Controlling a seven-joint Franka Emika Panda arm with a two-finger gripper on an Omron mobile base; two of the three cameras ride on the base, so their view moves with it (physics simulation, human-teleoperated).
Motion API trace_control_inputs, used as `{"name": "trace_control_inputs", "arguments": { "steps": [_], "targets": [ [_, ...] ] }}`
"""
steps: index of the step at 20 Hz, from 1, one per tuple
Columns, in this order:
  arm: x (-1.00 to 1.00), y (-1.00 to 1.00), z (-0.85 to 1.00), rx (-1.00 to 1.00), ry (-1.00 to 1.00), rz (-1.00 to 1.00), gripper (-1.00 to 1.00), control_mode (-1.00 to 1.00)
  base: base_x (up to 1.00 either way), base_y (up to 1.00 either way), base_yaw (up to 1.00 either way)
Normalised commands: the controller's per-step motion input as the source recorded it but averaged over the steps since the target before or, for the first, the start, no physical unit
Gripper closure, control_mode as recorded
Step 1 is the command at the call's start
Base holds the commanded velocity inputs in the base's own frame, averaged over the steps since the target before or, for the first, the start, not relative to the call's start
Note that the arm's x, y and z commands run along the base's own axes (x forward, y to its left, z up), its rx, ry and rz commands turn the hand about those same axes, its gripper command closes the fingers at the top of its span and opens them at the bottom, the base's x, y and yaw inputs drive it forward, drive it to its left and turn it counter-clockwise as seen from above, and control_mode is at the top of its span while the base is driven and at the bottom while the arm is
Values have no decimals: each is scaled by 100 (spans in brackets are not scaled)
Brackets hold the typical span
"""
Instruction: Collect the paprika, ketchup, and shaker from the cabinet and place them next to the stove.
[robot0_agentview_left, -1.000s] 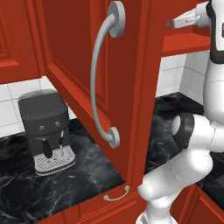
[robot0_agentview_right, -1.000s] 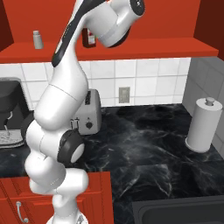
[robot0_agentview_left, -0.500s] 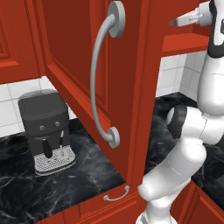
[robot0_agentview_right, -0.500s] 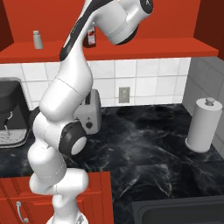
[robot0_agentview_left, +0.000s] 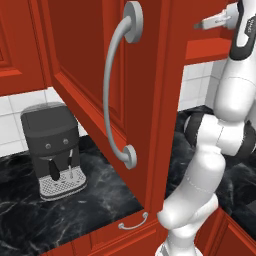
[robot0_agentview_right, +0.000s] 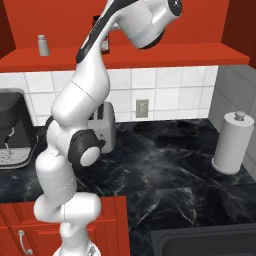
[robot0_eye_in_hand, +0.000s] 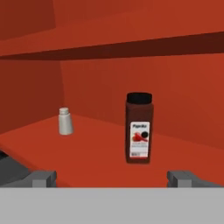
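In the hand view the paprika (robot0_eye_in_hand: 139, 129), a dark-red jar with a black lid, stands upright on the red shelf of the cabinet (robot0_eye_in_hand: 87, 157), straight ahead of my gripper (robot0_eye_in_hand: 113, 178). The gripper is open and holds nothing, and its fingertips (robot0_eye_in_hand: 43, 177) stand wide apart, short of the jar. Farther back on the left of the shelf is the small grey shaker (robot0_eye_in_hand: 65, 121), which the right base view also has at the shelf's left end (robot0_agentview_right: 43, 45). From the left base, the gripper (robot0_agentview_left: 205, 23) points into the cabinet past its open door (robot0_agentview_left: 145, 100). The ketchup and the stove are out of view.
Below the shelf (robot0_agentview_right: 150, 56) a black marble counter (robot0_agentview_right: 165, 170) carries a coffee machine (robot0_agentview_left: 52, 145), a toaster (robot0_agentview_right: 102, 131) and a paper towel roll (robot0_agentview_right: 232, 142). A sink (robot0_agentview_right: 200, 242) lies at the front right. The open door's long silver handle (robot0_agentview_left: 112, 90) hangs left of the arm.
The arm's elbow has risen and the upper links have swung a little further toward the cabinet. The gripper has stayed open at the shelf's height.
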Motion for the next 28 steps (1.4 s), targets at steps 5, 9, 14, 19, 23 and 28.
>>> {"name": "trace_control_inputs", "arguments": {
  "steps": [5,9,14,19,23,28],
  "targets": [
    [38,0,0,0,7,0,-100,-100,0,0,0],
    [39,0,0,0,9,0,-100,-100,0,0,0],
    [40,0,0,0,10,0,-100,-100,0,0,0],
    [36,0,0,0,6,0,-100,-100,0,0,0],
    [34,0,0,-2,0,0,-100,-100,0,0,0],
    [30,8,0,-9,0,1,-100,-100,0,0,0]
  ]
}}
